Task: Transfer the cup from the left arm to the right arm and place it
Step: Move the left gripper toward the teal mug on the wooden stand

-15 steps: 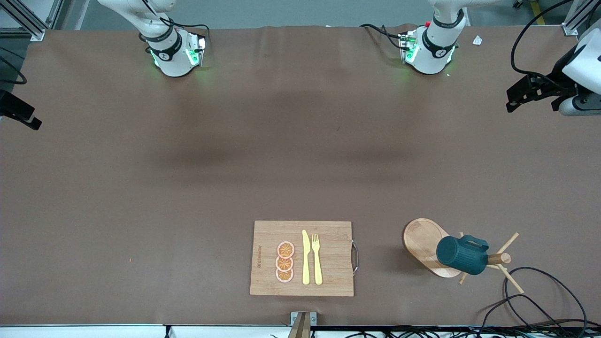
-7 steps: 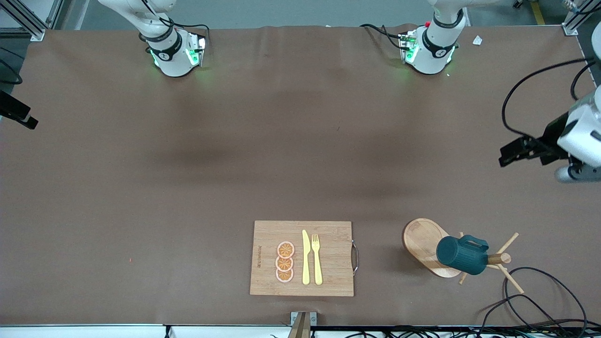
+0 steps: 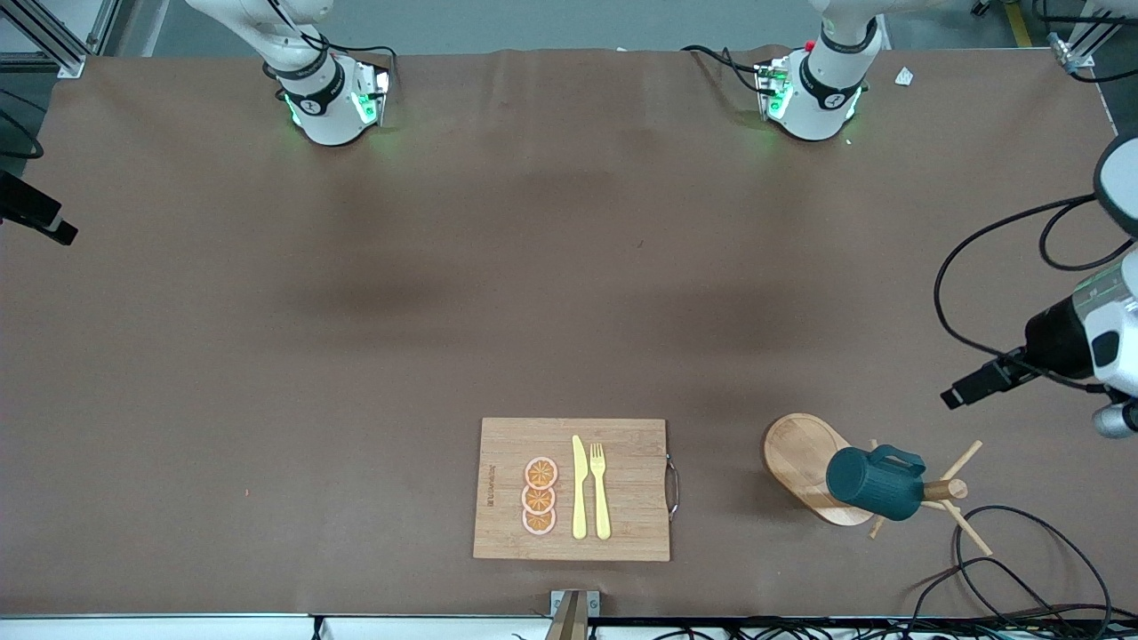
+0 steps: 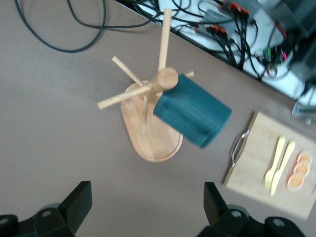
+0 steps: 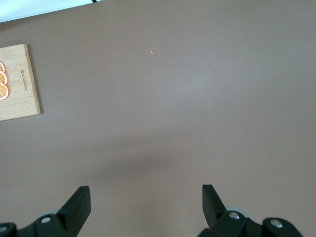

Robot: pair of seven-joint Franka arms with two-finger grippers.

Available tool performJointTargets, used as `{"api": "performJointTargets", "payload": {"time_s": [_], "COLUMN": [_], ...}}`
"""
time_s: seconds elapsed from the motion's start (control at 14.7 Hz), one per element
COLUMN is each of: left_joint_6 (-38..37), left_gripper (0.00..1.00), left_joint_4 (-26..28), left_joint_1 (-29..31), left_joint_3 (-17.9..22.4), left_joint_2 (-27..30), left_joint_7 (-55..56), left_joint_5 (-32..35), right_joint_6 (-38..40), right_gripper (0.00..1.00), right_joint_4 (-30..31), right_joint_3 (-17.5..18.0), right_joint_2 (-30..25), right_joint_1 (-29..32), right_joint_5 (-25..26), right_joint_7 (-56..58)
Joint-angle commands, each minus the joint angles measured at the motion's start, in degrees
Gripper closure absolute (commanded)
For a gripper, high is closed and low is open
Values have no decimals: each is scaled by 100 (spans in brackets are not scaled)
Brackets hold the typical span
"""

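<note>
A dark teal cup (image 3: 876, 483) is hung on a wooden peg rack (image 3: 944, 488) near the front camera's edge of the table, toward the left arm's end. The cup is tipped onto its side, so its long axis is laid nearly level and slightly slanted; its closed base is pointed toward the cutting board (image 3: 572, 489) and its mouth toward the rack's central post, with the handle turned upward. The mouth and inside are hidden against the post. The rack's oval wooden base (image 3: 800, 462) is partly covered by the cup. On the cutting board, a yellow knife (image 3: 579, 488), a yellow fork (image 3: 600, 491) and three orange slices (image 3: 539, 496) are laid. The left gripper (image 4: 148, 205) is held in the air over the table just beside the rack, its fingers spread wide and nothing held. The right gripper (image 5: 145, 205) is likewise opened wide and empty, held over bare table at the right arm's end; in the front view it is cut off at the frame edge.
</note>
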State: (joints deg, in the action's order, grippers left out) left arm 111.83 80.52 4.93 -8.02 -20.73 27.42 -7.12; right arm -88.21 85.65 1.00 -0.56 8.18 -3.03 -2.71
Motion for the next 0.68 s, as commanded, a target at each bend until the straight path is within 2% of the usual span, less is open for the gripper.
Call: {"api": "performJointTargets", "payload": {"time_s": [0.0, 0.27, 0.48, 0.61], "left_joint_6": [198, 743, 971, 1426], "left_gripper": [0, 0, 0, 0], "left_joint_4": [-168, -142, -81, 146], "left_joint_1": [-62, -132, -176, -238], "left_joint_3": [2, -42, -51, -60], "left_joint_2": [-221, -388, -502, -625], "left_joint_7": [937, 2834, 3540, 3988], "left_joint_5": [-69, -26, -78, -79], "right_joint_6": [-21, -152, -127, -179], "right_gripper": [0, 0, 0, 0], "right_joint_4": [136, 145, 145, 128], "right_joint_3": [49, 58, 58, 58], "right_joint_2": [-93, -41, -31, -32], "right_joint_1": [96, 61, 61, 70], "right_joint_5": [-84, -84, -84, -84], "right_joint_7": [78, 87, 87, 87]}}
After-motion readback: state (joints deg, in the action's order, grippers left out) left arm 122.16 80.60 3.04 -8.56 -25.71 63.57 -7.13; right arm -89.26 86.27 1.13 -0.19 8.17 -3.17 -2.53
